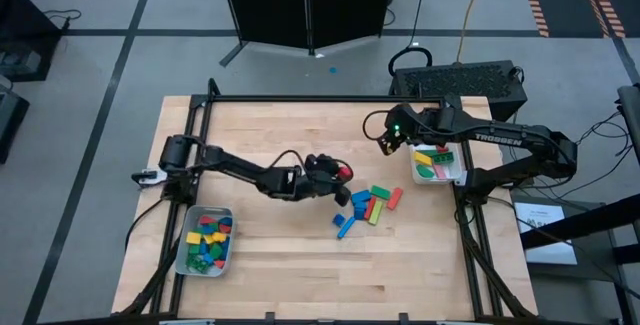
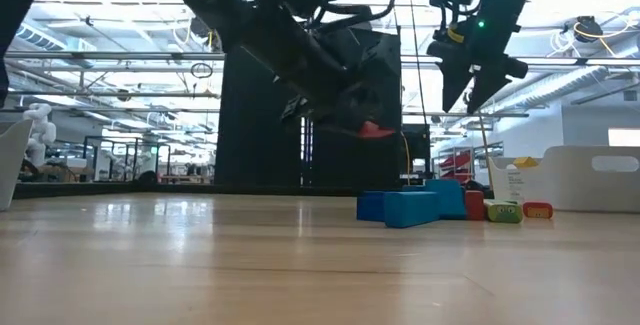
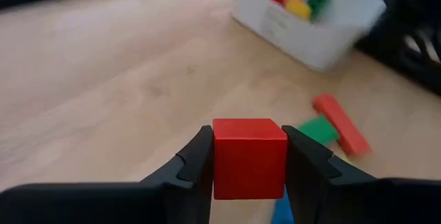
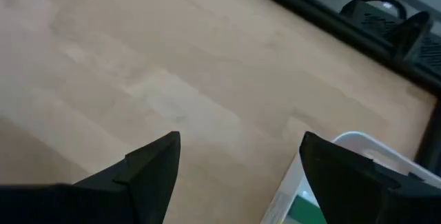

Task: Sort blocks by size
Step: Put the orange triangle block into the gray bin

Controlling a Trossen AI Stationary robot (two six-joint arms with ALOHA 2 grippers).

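Observation:
My left gripper (image 1: 343,173) is near the table's middle, shut on a red cube (image 3: 249,157) held above the wood; the cube also shows in the low view (image 2: 375,129). A loose pile of blue, green, red and yellow blocks (image 1: 366,206) lies on the table to its right. My right gripper (image 1: 384,145) is open and empty, raised above the table just left of the right tray (image 1: 438,164), which holds longer blocks. The left tray (image 1: 205,241) at the near left holds several short cubes. My left gripper pinches the red cube by two opposite side faces (image 3: 218,162) between its two fingers. The cube is lifted clear of the table, tilted with the slanted gripper.
The black frame rails run along the table's edges. Bare wood lies between the pile and the left tray. A dark case (image 1: 460,80) stands beyond the far right corner.

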